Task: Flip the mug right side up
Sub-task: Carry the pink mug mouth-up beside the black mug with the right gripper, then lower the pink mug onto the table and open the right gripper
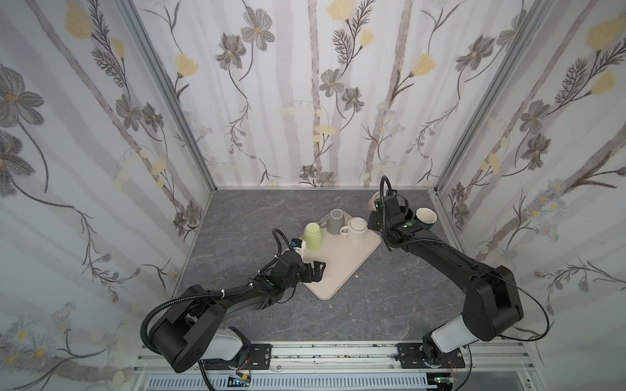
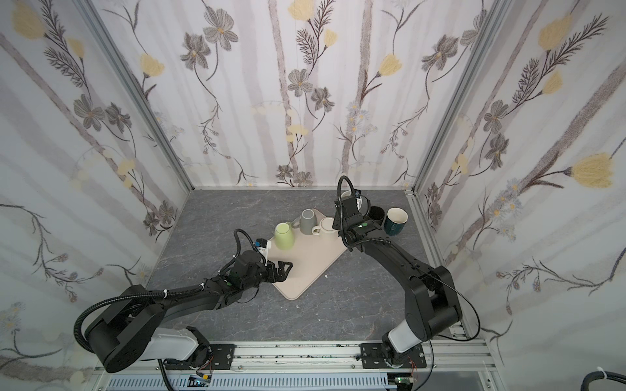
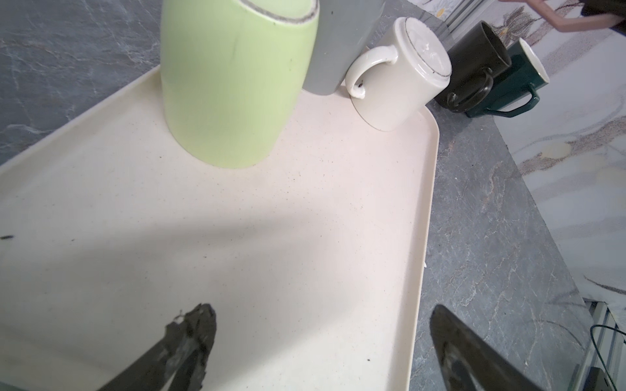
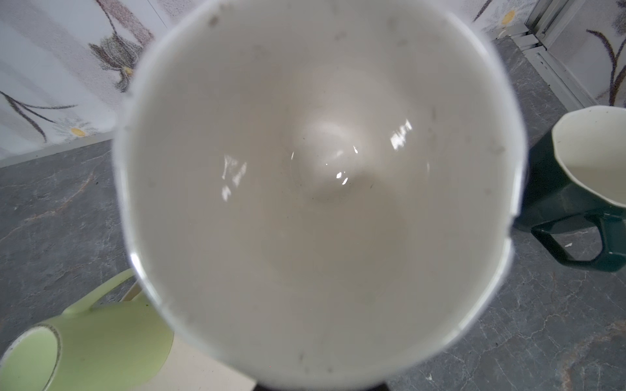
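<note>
Right wrist view shows the mug, glossy, round, white inside.

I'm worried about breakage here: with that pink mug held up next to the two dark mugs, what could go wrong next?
1. The pink mug hangs right by the black mug and dark green mug; lowering it could knock them.
2. Its grip is only partly in view, so a slip onto the table can't be ruled out.
</note>
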You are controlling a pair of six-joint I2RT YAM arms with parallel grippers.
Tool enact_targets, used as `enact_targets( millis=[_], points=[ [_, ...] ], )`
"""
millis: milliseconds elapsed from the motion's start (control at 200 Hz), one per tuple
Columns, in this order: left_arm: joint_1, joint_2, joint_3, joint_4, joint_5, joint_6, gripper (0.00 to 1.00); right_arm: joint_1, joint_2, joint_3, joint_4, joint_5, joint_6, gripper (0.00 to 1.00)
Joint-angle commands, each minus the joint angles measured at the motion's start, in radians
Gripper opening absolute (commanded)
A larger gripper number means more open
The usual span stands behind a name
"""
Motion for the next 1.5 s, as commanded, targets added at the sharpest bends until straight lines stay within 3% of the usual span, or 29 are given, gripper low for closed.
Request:
enact_targets(
  millis=[0,140,350,1004,1119,1154,1199,1254,1364,1494],
  points=[
    [0.0,-0.016,0.015,-0.001,0.005,0.019,1.0,-0.021,0.061,0.076,0.026,-0.003,-0.027,0.0],
    [0.0,-0.036,0.016,-0.017,-0.008,0.025,1.0,-0.047,0.146,0.142,-0.005,0.019,-0.043,0.0],
    [0.0,-0.046,0.014,-0.022,-0.01,0.024,1.0,-0.094,0.244,0.183,-0.025,-0.049,-0.041,0.0],
    [0.0,-0.037,0.018,-0.021,0.002,0.015,1.0,-0.145,0.351,0.205,-0.051,-0.141,-0.014,0.03],
    [0.0,-0.035,0.018,-0.021,0.004,0.015,1.0,-0.146,0.365,0.214,-0.063,-0.143,-0.013,0.17],
    [0.0,-0.036,0.019,-0.021,0.004,0.015,1.0,-0.146,0.368,0.218,-0.067,-0.143,-0.013,0.28],
    [0.0,-0.037,0.019,-0.022,0.004,0.015,1.0,-0.146,0.37,0.22,-0.068,-0.144,-0.012,0.53],
    [0.0,-0.038,0.019,-0.023,0.003,0.014,1.0,-0.146,0.368,0.218,-0.071,-0.143,-0.013,0.66],
    [0.002,-0.038,0.019,-0.024,0.003,0.015,1.0,-0.146,0.359,0.218,-0.074,-0.133,-0.013,0.81],
    [0.0,-0.038,0.021,-0.029,0.0,0.015,1.0,-0.145,0.328,0.213,-0.078,-0.128,-0.012,0.85]
  ],
)
